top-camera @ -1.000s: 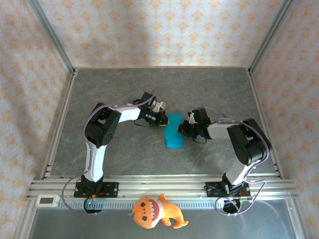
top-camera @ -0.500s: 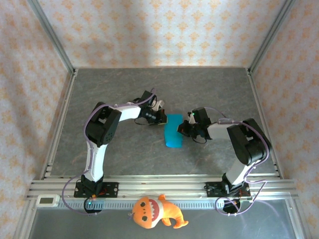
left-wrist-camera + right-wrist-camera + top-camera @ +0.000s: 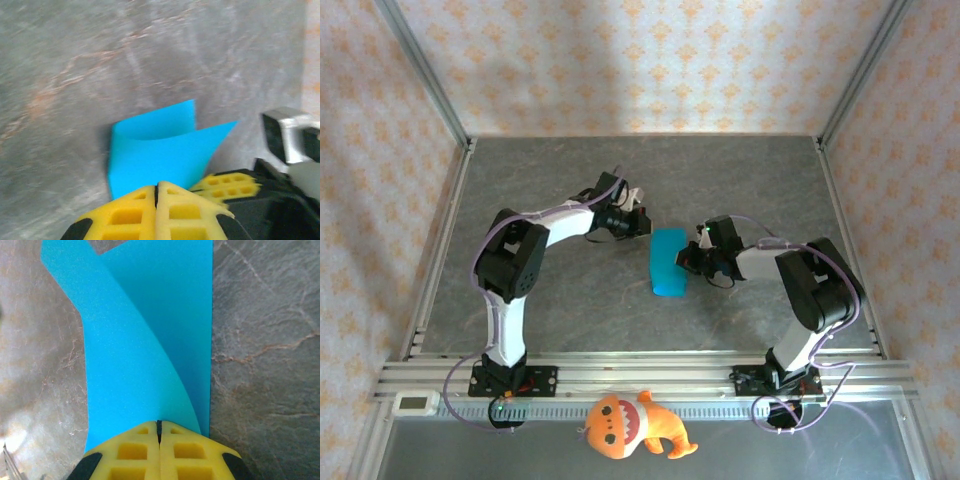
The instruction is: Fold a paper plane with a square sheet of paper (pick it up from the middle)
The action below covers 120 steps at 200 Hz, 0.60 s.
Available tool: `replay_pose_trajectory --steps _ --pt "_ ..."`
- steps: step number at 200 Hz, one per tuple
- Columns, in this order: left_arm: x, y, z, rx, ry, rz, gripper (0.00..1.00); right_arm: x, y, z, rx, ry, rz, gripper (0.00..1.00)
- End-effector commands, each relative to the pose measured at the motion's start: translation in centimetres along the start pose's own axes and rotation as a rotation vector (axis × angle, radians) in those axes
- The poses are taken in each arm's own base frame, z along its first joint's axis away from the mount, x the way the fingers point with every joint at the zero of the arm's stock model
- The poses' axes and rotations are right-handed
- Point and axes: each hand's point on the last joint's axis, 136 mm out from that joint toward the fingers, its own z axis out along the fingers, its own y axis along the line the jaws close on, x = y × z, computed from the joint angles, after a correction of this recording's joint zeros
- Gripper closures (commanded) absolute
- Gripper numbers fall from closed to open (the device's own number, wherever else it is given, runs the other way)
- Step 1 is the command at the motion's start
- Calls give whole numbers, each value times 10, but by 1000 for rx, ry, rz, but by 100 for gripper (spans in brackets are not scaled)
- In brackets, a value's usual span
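While the folded paper (image 3: 669, 263) lies on the table (image 3: 570, 180), we should hold the right gripper (image 3: 159, 427), tips pressed together at its edge, firmly in place, the left gripper (image 3: 156, 187) closed just beside it.

The left pincer (image 3: 157, 186), tips pressed together, points at the folded cyan paper (image 3: 150, 150).

place: you're looking at a lab robot cell, not a home | enclosure: patterned wall panels (image 3: 640, 60) framed by aluminium posts (image 3: 423, 68) | surface: grey stone-look table (image 3: 570, 320) | rig: left arm (image 3: 505, 300) and right arm (image 3: 815, 290) bolted to a slotted rail (image 3: 650, 372) at the near edge | extras: small white meter (image 3: 417, 402), orange plush toy (image 3: 630, 427) on the front ledge
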Motion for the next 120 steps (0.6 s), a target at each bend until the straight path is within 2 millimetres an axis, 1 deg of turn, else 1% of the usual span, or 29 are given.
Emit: replay_pose_trajectory --steps 1,14,45,83,96,120 --pt "5 -21 2 81 25 34 100 45 -81 0 293 105 124 100" --pt "9 -21 10 95 59 37 100 44 -79 1 289 104 122 100" --pt "14 -13 29 73 101 40 100 43 -78 0 285 100 123 100" --pt "11 -5 40 67 101 29 100 44 -79 0 288 103 124 100" --pt "11 3 44 40 104 25 100 43 -79 0 288 101 125 100" --pt "10 24 51 -20 102 10 100 45 -81 1 290 108 127 100"
